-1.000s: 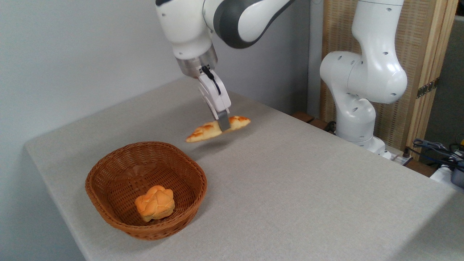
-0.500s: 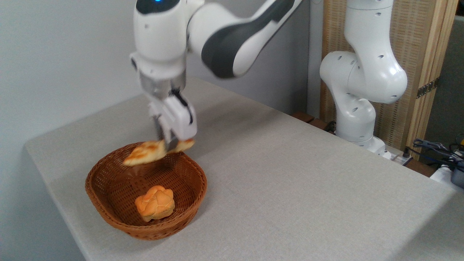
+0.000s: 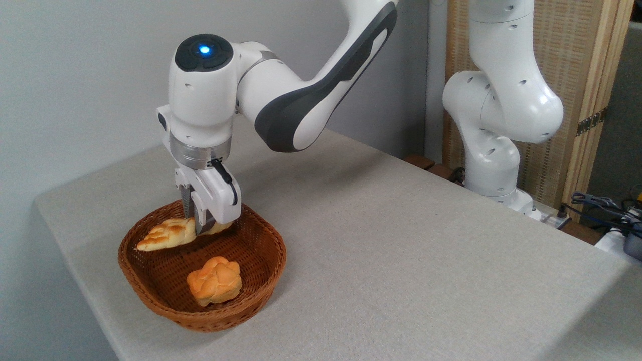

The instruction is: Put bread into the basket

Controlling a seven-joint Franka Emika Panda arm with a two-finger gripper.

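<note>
The bread [image 3: 165,235] is a long braided loaf, pale golden with toasted bumps, pointed at its left end. My gripper [image 3: 198,228] is shut on it near its right half and holds it inside the far part of the brown woven basket [image 3: 261,271], just below the far rim. Whether the loaf touches the basket wall I cannot tell. The gripper's white body hides part of the loaf's right end.
A small round knotted orange bun [image 3: 214,281] lies in the near part of the basket. The basket stands near the front left corner of the grey table [image 3: 401,240]. The arm's white base [image 3: 496,150] stands at the back right, with cables [image 3: 602,208] beyond the table's right edge.
The gripper has carried the bread from above the table's middle leftward and down, from over the basket's far rim into the basket. The bun and basket have stayed put.
</note>
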